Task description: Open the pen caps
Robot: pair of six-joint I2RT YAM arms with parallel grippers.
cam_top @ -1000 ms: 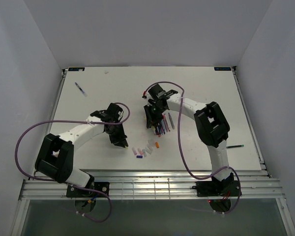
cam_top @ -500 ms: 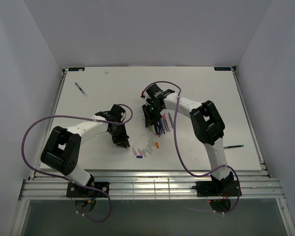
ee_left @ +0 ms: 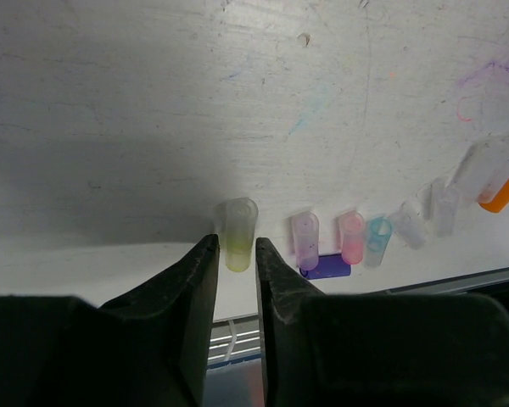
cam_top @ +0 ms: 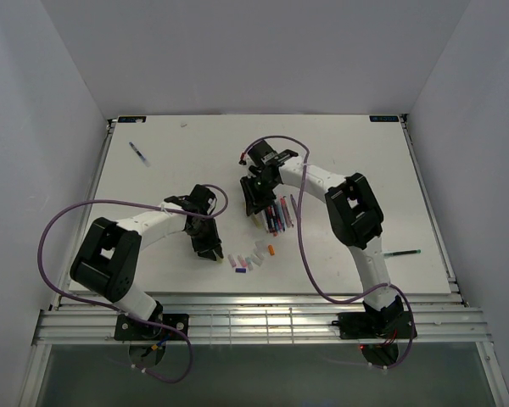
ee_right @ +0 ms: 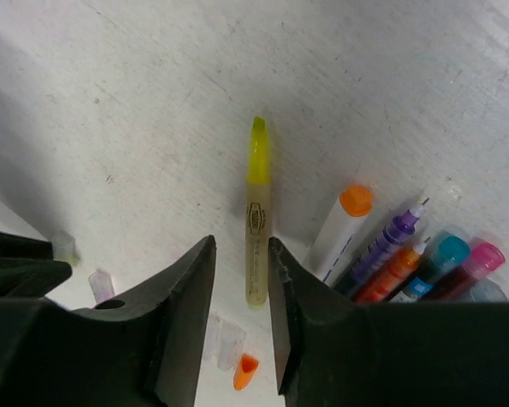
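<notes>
In the left wrist view a yellow pen cap (ee_left: 237, 233) lies on the table with its near end between the tips of my left gripper (ee_left: 235, 248). The jaws stand narrowly apart with thin gaps beside the cap. Purple (ee_left: 304, 240), pink (ee_left: 351, 237), teal (ee_left: 377, 240), clear (ee_left: 411, 229) and orange (ee_left: 502, 188) caps lie in a row to its right. My right gripper (ee_right: 241, 254) is open, its fingers either side of an uncapped yellow pen (ee_right: 256, 212) lying on the table. More pens (ee_right: 390, 237) lie bunched to the right.
In the top view the left gripper (cam_top: 210, 253) is beside the cap row (cam_top: 250, 257) and the right gripper (cam_top: 253, 206) is left of the pen bunch (cam_top: 278, 216). Single pens lie at the far left (cam_top: 138, 153) and right (cam_top: 405, 252). The table's front edge (cam_top: 254, 294) is close.
The left arm has folded in and its gripper moved a little toward the near edge by the cap row. The right gripper has shifted slightly left and back from the pen bunch.
</notes>
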